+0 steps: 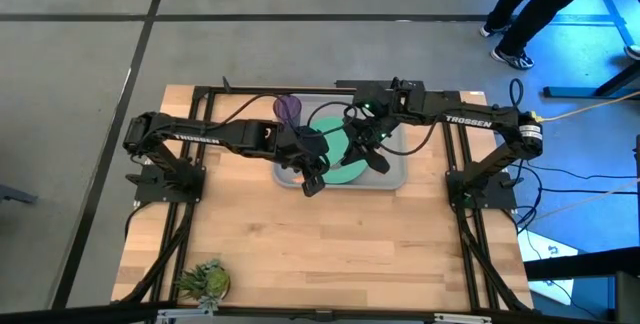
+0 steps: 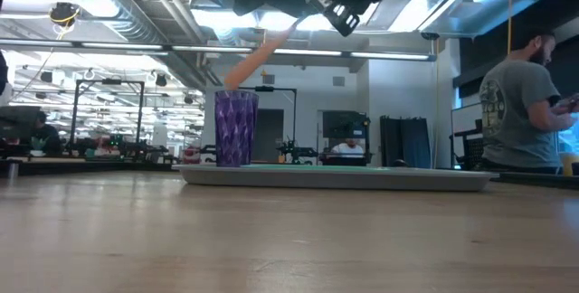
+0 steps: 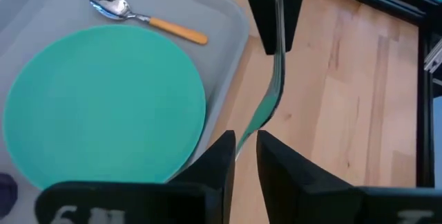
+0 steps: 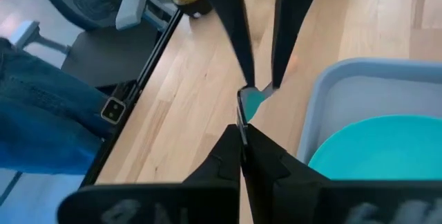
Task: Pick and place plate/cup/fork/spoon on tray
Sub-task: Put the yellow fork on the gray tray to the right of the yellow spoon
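Above the tray (image 1: 395,177), we see both grippers at 1 fork (image 3: 271,99): the right gripper (image 4: 241,135) pinches one end in mid-air, the left gripper's fingers are parted around the other. The plate (image 3: 103,103), spoon (image 3: 145,16) and cup (image 2: 235,128) sit on the tray.

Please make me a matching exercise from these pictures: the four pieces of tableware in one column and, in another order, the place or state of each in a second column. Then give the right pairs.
Things:
1. plate
2. cup
3. spoon
4. fork

Places or states:
A. up in the air, gripped by the right tool, with the left tool's fingers parted around it
B. lying on the tray, beside the round dish
C. standing upright on the tray, purple
D. lying flat on the tray, mint-green

Pairs: 1-D, 2-C, 3-B, 4-A
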Controlling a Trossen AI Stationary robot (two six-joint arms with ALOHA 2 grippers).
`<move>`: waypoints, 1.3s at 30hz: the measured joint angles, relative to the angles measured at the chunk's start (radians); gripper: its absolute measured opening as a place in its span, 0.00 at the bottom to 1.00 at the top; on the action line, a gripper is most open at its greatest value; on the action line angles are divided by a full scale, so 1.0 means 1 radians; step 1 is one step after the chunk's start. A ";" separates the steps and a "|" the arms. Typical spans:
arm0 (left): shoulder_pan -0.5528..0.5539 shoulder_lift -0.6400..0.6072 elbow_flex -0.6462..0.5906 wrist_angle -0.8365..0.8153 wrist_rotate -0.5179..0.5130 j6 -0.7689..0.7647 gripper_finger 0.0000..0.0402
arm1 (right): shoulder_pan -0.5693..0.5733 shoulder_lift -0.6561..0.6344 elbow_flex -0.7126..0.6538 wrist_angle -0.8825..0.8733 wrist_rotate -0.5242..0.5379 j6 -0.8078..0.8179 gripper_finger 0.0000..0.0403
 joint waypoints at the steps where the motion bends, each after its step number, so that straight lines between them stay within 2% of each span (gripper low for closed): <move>1: 0.002 0.000 0.000 -0.001 0.000 0.000 0.13 | 0.000 0.000 0.000 -0.012 -0.001 -0.013 0.01; 12: 0.021 -0.026 0.002 -0.070 0.037 0.034 0.13 | 0.007 -0.025 0.001 -0.193 -0.003 -0.123 0.01; 15: 0.021 -0.040 0.000 -0.099 0.037 0.033 0.13 | 0.010 -0.043 0.002 -0.280 0.033 -0.131 0.01; 22: 0.021 -0.050 0.001 -0.101 0.038 0.027 0.13 | 0.017 -0.060 0.002 -0.497 0.189 0.042 0.01; 26: 0.021 -0.049 0.001 -0.106 0.041 0.027 0.13 | 0.026 -0.060 0.002 -0.587 0.173 0.143 0.01; 31: 0.021 -0.049 0.001 -0.107 0.047 0.061 0.13 | 0.028 -0.066 0.003 -0.723 0.065 0.237 0.01; 39: 0.021 -0.049 0.001 -0.106 0.049 0.123 0.13 | 0.028 -0.068 0.003 -0.872 0.075 0.425 0.01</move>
